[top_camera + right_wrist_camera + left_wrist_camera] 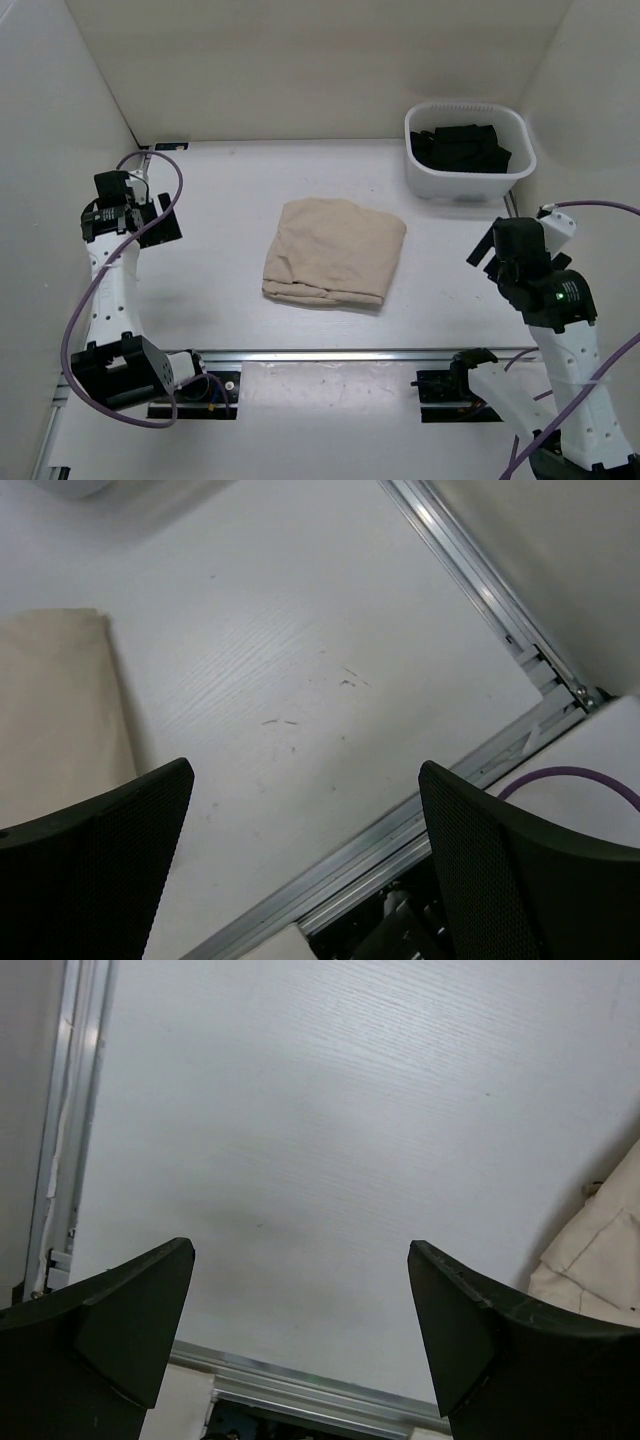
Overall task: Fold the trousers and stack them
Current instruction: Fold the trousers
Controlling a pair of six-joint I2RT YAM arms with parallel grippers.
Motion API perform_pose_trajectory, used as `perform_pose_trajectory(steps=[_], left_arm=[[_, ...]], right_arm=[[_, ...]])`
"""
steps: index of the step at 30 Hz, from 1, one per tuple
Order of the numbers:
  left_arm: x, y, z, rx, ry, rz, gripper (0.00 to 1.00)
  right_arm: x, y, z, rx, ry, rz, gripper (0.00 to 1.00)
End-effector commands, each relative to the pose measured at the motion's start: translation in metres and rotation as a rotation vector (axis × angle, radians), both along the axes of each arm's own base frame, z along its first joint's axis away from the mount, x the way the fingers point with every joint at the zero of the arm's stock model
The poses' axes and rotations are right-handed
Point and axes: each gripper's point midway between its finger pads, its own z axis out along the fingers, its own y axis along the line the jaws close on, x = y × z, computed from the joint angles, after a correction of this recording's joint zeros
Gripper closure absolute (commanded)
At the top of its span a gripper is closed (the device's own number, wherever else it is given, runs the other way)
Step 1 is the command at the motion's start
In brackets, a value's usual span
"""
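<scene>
The beige trousers (335, 252) lie folded into a compact rectangle at the middle of the white table. An edge of them shows at the right of the left wrist view (605, 1255) and at the left of the right wrist view (55, 710). My left gripper (140, 215) hangs over the table's left side, well apart from the trousers, open and empty (300, 1345). My right gripper (490, 255) hangs at the right side, apart from the trousers, open and empty (305, 875).
A white tub (468, 152) holding dark clothes (462, 147) stands at the back right. A metal rail (360, 354) runs along the near edge. White walls enclose the table on three sides. Purple cables trail from both arms.
</scene>
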Motion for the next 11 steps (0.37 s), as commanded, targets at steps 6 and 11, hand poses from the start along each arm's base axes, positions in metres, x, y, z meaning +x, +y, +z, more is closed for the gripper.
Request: perform_pose_trajectory(steps=[6, 11], left_arm=[[0.003, 0.03, 0.028, 0.144, -0.054, 0.098, 0.0], [-0.002, 0.029, 0.033, 0.149, -0.074, 0.099, 0.0]], right_arm=[[-0.005, -0.02, -0.012, -0.101, 0.1, -0.11, 0.01], [-0.005, -0.021, -0.008, -0.101, 0.077, -0.117, 0.01]])
